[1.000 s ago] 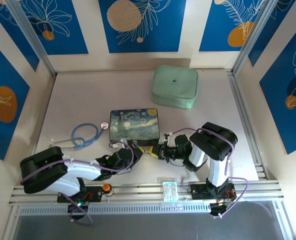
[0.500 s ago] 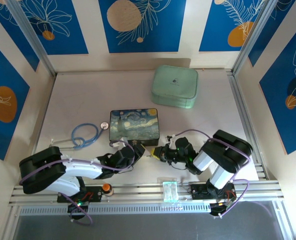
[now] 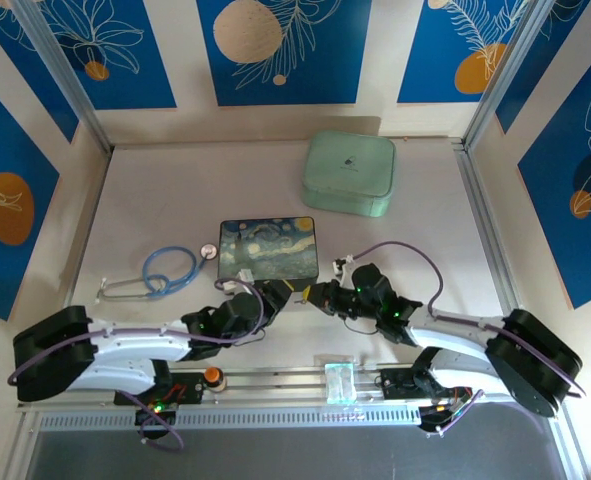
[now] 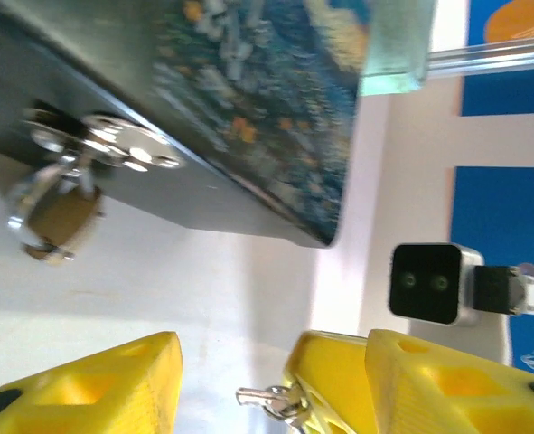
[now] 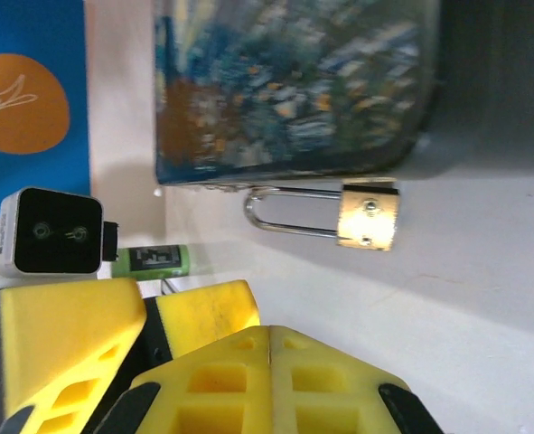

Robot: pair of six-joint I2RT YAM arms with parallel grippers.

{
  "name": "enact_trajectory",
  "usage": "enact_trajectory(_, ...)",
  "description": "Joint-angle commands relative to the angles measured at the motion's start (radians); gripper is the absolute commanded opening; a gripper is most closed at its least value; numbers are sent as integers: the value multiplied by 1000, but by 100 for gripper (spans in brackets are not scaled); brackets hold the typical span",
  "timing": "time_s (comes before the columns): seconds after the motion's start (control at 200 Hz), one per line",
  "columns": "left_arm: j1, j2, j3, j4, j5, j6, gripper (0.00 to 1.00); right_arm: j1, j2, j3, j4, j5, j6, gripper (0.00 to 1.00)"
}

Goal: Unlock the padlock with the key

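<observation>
From above, both arms have stretched low toward the near side of the tin [image 3: 267, 247], mid-bench [image 3: 175, 190]. The left gripper [image 3: 273, 294] has spread its jaws beside the right gripper [image 3: 311, 295].

At the left wrist, the key [image 4: 268, 398] juts from the right gripper's closed tips, apparently handed over.

At the right wrist, the padlock [image 5: 368, 215] hangs on the tin's hasp, not yet unlocked.

Everything's sideways here: the tin [image 4: 248, 99] runs across the top, and the padlock [image 4: 54, 221] hangs off the shiny hasp [image 4: 104, 149] on its dark side. At the bottom, the left gripper [image 4: 271, 389] has its 2 yellow fingers [image 4: 95, 384] spread apart, and the key [image 4: 268, 399] pokes out of a 3rd yellow piece [image 4: 330, 375] between them. A black camera block [image 4: 425, 282] sits just above on the right.
</observation>
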State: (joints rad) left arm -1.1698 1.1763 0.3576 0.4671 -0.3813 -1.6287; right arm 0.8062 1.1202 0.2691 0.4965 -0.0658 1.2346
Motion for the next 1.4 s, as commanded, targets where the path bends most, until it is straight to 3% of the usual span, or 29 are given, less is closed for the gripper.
enact_trajectory(0.0, -24, -42, 14, 7, -88, -16, 57, 23, -41, 13, -50, 38, 11, 0)
enact_trajectory(0.255, -38, -10, 12, 103, -91, -86, 57, 96, -124, 37, -90, 169, 32, 0)
enact_trajectory(0.58, -64, 42, 33, 150, -104, -117, 47, 115, -218, 28, -132, 290, 57, 0)
enact_trajectory(0.926, -65, 72, 38, 208, -117, -122, 29, 134, -200, 27, -106, 313, 62, 0)
enact_trajectory(1.216, -65, 129, 59, 278, -60, -139, 26, 162, -181, 13, -47, 343, 74, 0)
enact_trajectory(1.391, -65, 151, 50, 321, -66, -145, 15, 168, -189, 12, -67, 359, 77, 0)
